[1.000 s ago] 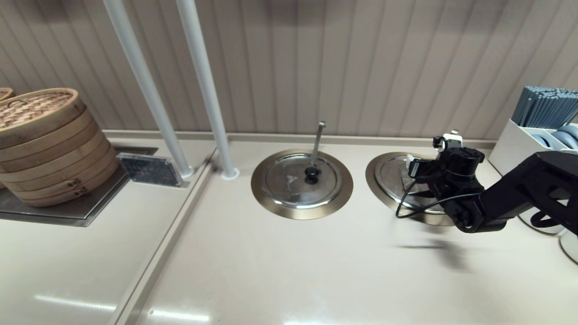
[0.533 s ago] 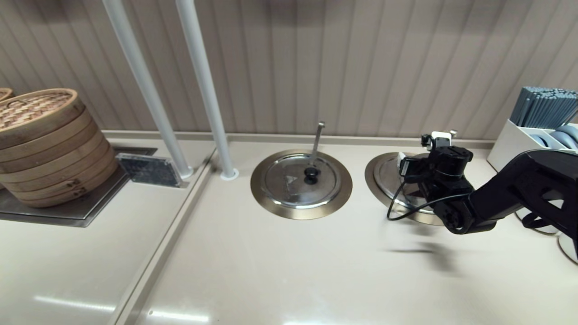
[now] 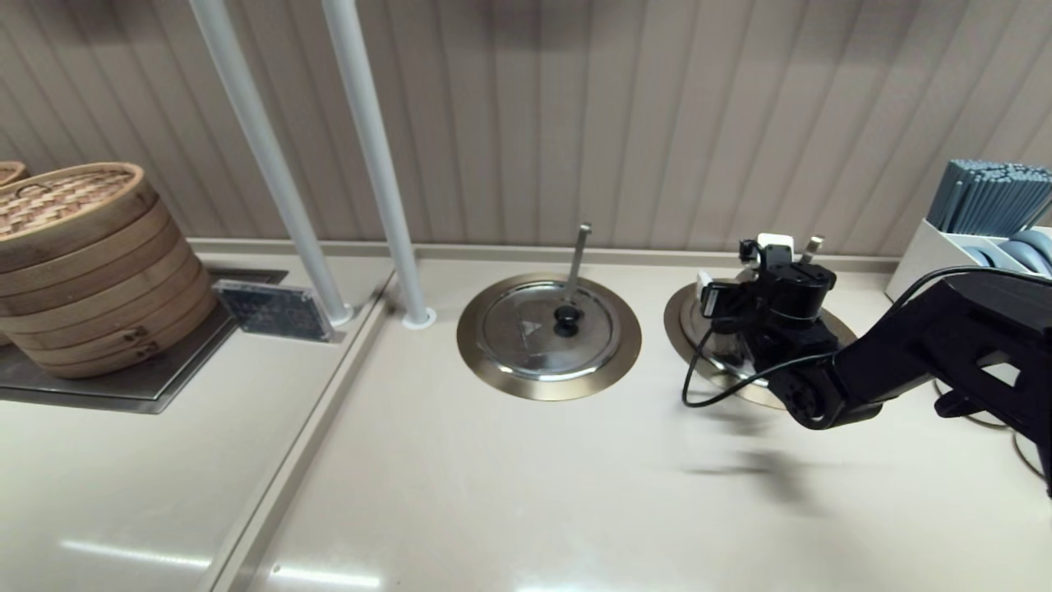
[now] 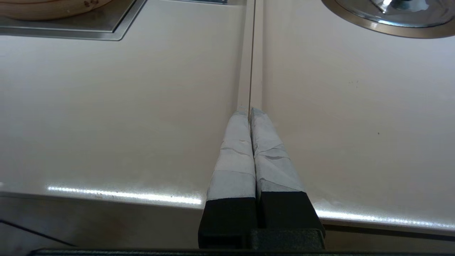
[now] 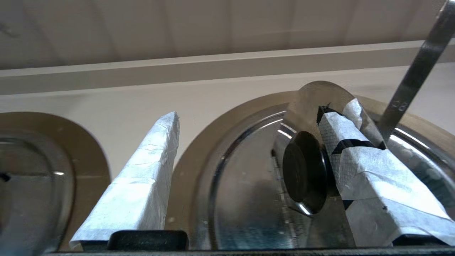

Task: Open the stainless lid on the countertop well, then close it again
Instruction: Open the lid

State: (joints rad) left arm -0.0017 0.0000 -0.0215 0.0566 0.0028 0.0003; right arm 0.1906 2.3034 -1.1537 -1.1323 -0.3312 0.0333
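Note:
The stainless lid (image 5: pixel 245 199) sits in the countertop well, its flap tilted up and the hole partly open; the bronze-grey flange (image 5: pixel 199 142) rings it. In the head view my right gripper (image 3: pixel 744 325) hangs over this lid (image 3: pixel 694 329) and hides most of it. The slanted ladle rod (image 5: pixel 412 81) rises behind it. In the right wrist view that gripper (image 5: pixel 250 113) is open. The black knob (image 5: pixel 304 170) lies between its fingers, close against one taped finger (image 5: pixel 359 167) and far from the other. My left gripper (image 4: pixel 250 111) is shut on nothing, parked over the counter seam near the front edge.
The twin lid (image 3: pixel 548 329) with its near-vertical rod sits in the neighbouring well to the left. Two white poles (image 3: pixel 378 164) stand to the left of it. Bamboo steamers (image 3: pixel 82 263) fill the far left. A white holder with grey chopsticks (image 3: pixel 978 230) stands at the far right.
My right arm has moved leftward and a little farther back, bringing the open gripper over the right-hand lid and around its knob. That lid's flap has swung up; the left-hand lid has not moved.

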